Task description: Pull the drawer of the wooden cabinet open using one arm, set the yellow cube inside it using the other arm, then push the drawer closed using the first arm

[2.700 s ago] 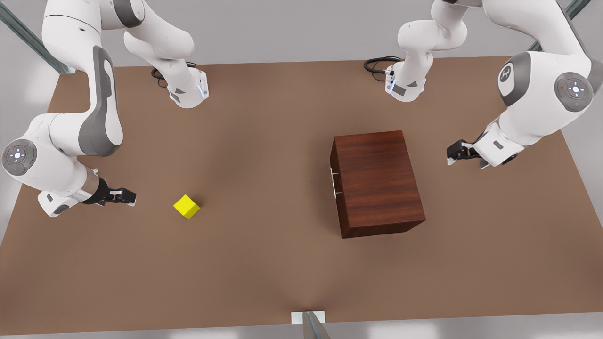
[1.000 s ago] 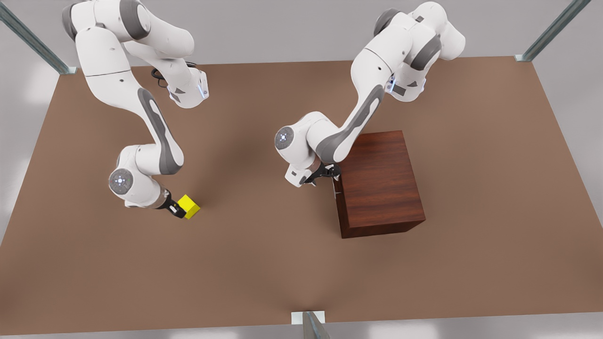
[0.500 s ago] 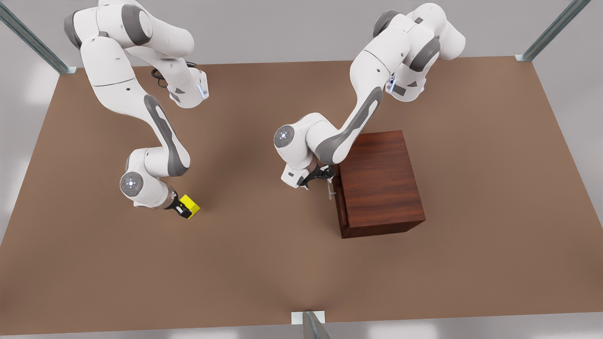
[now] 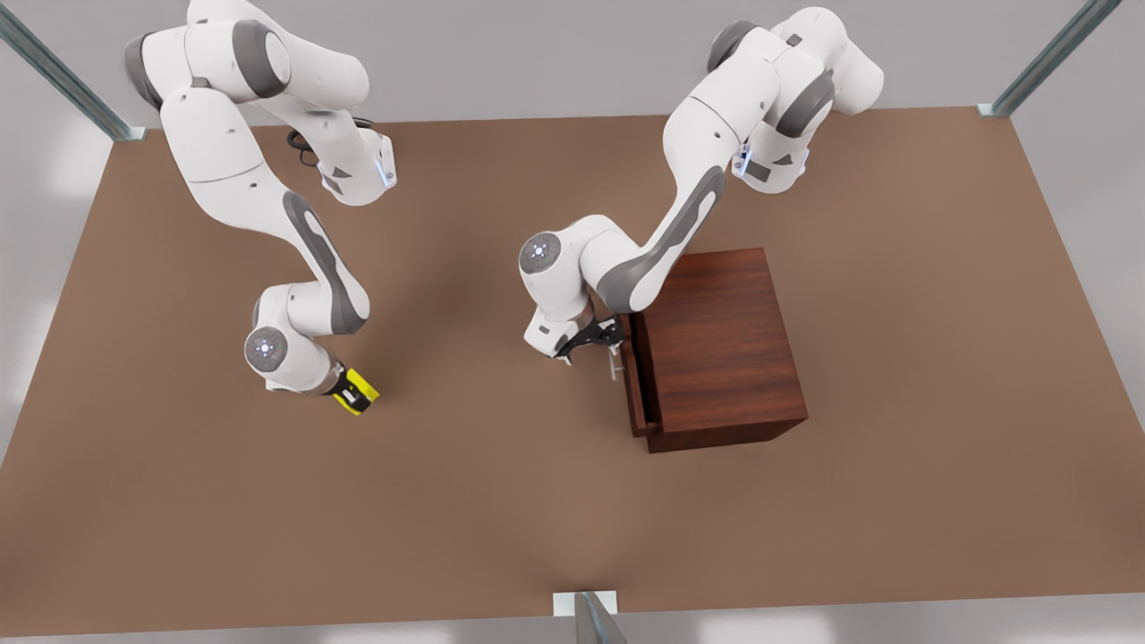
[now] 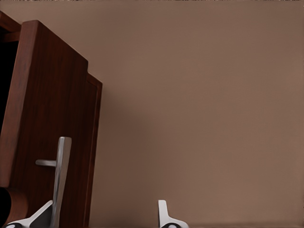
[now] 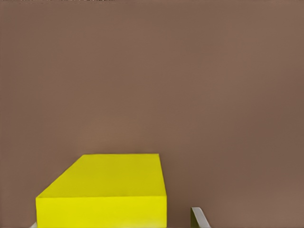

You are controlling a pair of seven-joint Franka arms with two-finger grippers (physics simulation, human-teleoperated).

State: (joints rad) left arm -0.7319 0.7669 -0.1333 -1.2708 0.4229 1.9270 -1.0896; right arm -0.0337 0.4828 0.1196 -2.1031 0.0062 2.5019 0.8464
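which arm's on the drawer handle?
The left gripper, on the front view's right, at the cabinet's silver handle; the right gripper straddles the yellow cube.

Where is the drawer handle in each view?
Front view: handle at the left gripper, beside the cabinet.
Left wrist view: handle upright on the drawer front, beside one finger.
Right wrist view: the cube at the right gripper.
Shared landmark: the brown table.

I see the dark wood cabinet (image 4: 720,344) upright, its drawer (image 4: 633,386) slightly out. The yellow cube (image 4: 360,392) sits on the bench well apart.
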